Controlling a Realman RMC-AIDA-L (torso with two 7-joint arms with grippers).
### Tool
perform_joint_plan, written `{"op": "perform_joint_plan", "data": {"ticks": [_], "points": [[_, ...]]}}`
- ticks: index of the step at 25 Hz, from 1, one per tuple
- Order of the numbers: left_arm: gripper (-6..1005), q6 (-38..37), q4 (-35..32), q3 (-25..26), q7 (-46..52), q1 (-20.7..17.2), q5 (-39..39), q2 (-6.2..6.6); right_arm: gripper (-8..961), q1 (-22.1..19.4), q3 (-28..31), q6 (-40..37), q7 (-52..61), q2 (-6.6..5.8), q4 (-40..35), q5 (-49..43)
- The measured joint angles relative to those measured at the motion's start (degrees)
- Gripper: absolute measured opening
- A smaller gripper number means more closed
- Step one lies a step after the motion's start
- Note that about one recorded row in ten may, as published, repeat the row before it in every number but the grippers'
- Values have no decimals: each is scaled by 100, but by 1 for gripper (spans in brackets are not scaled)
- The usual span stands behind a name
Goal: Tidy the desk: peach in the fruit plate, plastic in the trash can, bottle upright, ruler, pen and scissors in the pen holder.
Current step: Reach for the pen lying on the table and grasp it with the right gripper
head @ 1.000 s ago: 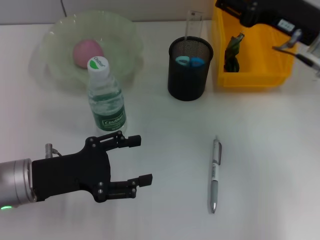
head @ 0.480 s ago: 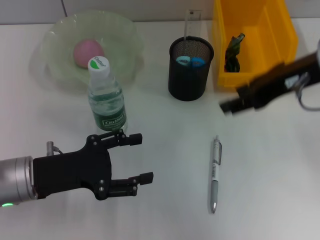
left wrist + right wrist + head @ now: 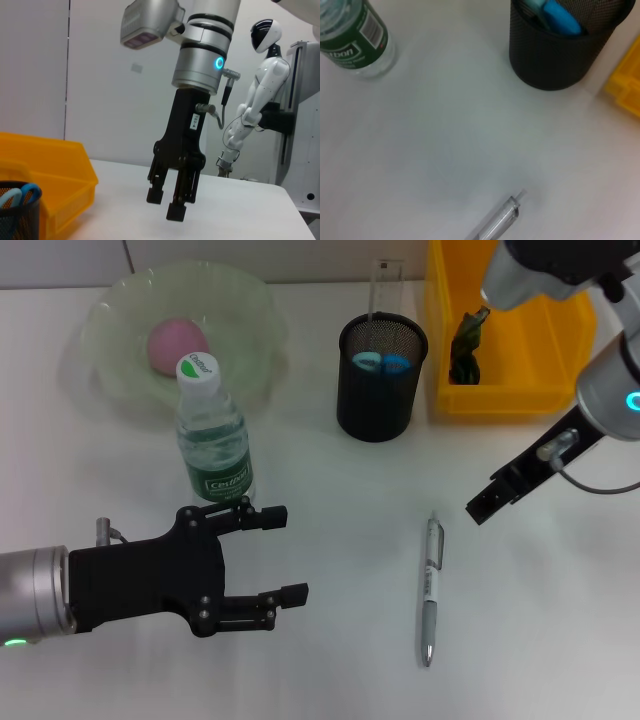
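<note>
The silver pen (image 3: 430, 585) lies flat on the white desk (image 3: 330, 500), and its clicker end shows in the right wrist view as the pen (image 3: 495, 227). My right gripper (image 3: 481, 507) hangs just right of the pen's upper end, and in the left wrist view this right gripper (image 3: 165, 202) is open and empty. My left gripper (image 3: 285, 555) rests open and empty below the upright bottle (image 3: 213, 435). The peach (image 3: 177, 343) sits in the fruit plate (image 3: 110, 310). The black pen holder (image 3: 378, 400) holds the blue scissors (image 3: 381, 362) and the clear ruler (image 3: 386, 288).
The yellow trash can (image 3: 500, 395) stands at the back right with a dark piece of plastic (image 3: 465, 340) inside. It is right beside the pen holder. The bottle (image 3: 355, 40) and pen holder (image 3: 560, 55) flank bare desk above the pen. A white humanoid figure (image 3: 250, 110) stands far off.
My right arm swung from over the trash can down toward the desk and now hangs right of the pen's top end. The left arm has barely moved.
</note>
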State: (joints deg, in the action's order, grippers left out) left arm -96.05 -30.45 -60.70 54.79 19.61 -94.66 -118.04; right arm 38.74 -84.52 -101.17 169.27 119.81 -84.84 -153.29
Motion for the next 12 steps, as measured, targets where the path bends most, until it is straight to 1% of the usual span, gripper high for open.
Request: {"op": "perform_joint_plan", "data": {"ticks": [7, 8, 12], "points": [[815, 25, -7, -19, -27, 3, 0, -13, 739, 123, 40, 72, 27, 7, 402, 49], [815, 44, -7, -20, -45, 6, 0, -20, 739, 139, 11, 183, 31, 7, 572, 112], [815, 53, -6, -21, -54, 24, 0, -24, 739, 200, -31, 400, 33, 7, 836, 150]]}}
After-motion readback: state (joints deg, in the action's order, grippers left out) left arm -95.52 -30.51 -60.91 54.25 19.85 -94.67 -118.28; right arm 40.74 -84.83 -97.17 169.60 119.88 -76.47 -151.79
